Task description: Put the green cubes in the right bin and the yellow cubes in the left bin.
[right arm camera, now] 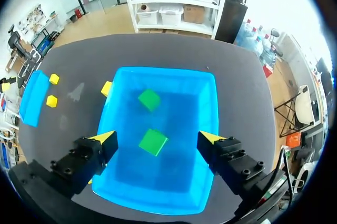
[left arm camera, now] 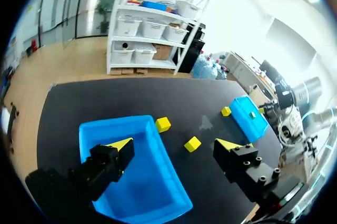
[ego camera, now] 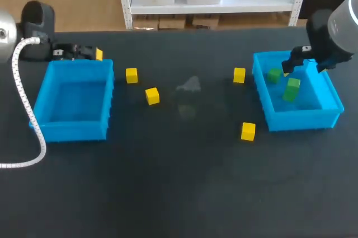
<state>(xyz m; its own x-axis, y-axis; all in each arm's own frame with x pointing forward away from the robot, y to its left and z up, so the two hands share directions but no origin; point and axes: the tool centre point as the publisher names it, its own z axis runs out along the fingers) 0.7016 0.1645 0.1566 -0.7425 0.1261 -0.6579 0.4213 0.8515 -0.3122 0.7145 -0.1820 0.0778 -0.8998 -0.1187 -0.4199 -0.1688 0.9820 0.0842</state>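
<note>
On the black table (ego camera: 184, 182), three green cubes (ego camera: 291, 89) sit in the right bin (ego camera: 330, 109) under the right gripper's (right arm camera: 157, 137) wide, empty jaws, while four yellow cubes (ego camera: 152, 96) lie between the bins, two of them beside the left bin (ego camera: 72, 129) and nearer the left gripper (left arm camera: 174, 144), likewise wide open.

Showed three green cubes (ego camera: 273, 75) (ego camera: 291, 89) lying inside the right blue bin (ego camera: 302, 119); four yellow cubes (ego camera: 131, 75) (ego camera: 152, 96) (ego camera: 239, 75) (ego camera: 248, 131) scattered between it and the left blue bin (ego camera: 72, 129).

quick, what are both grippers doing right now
left gripper: open, holding nothing
right gripper: open, holding nothing, over the right bin
</note>
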